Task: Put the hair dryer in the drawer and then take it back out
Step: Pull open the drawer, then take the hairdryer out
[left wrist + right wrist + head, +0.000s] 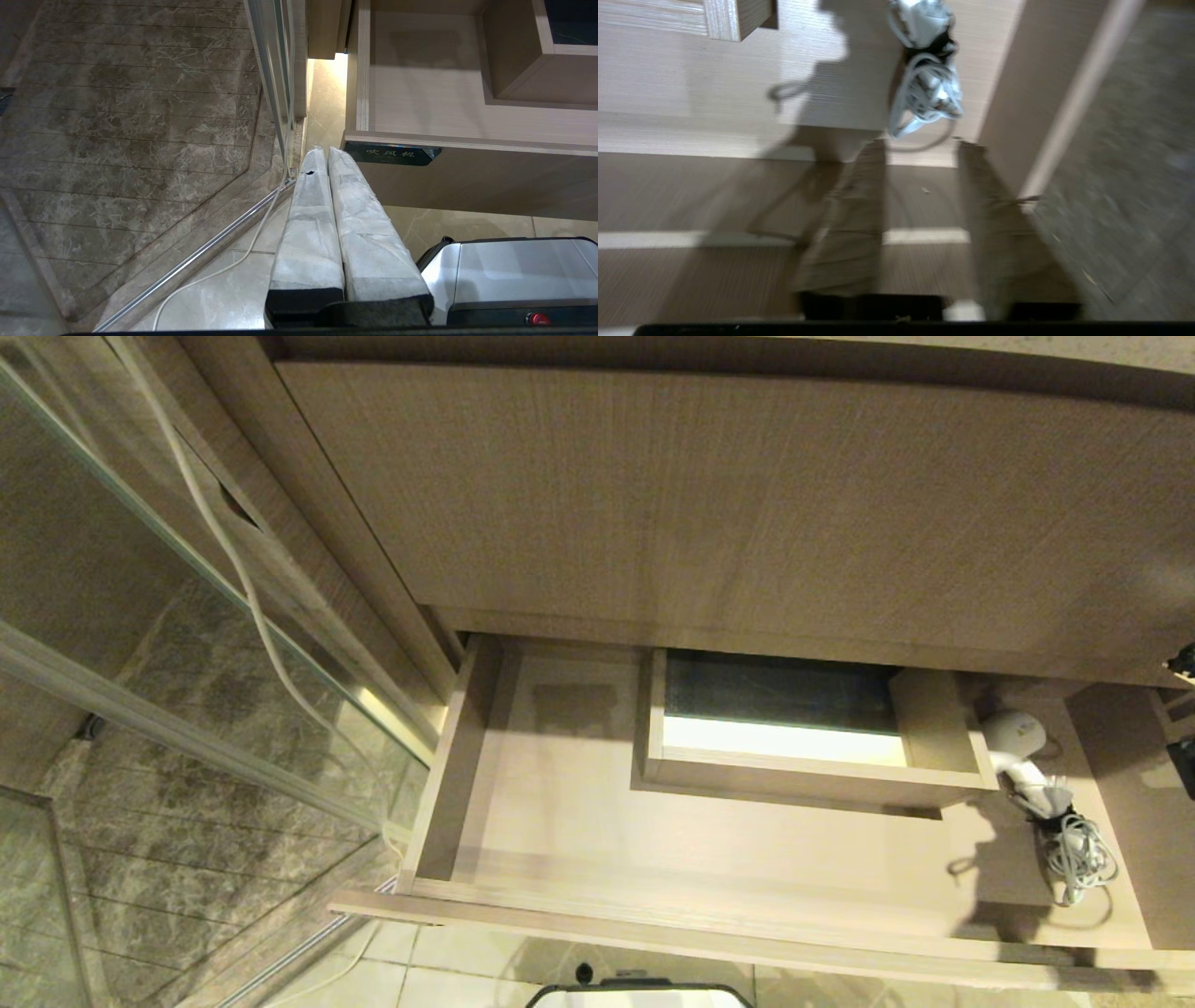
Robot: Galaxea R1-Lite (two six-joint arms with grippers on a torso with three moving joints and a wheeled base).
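Right claw (922, 144) hangs released, empty, over the drawer (579, 803) front beside the hair dryer (1022, 747) lying inside; closing on the loose cord (927, 91) risks a slipping lift.

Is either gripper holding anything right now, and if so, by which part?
Nothing is held. The right gripper is open and empty, short of the bundled cord of the hair dryer lying in the drawer. The left gripper is shut on nothing, outside the drawer.
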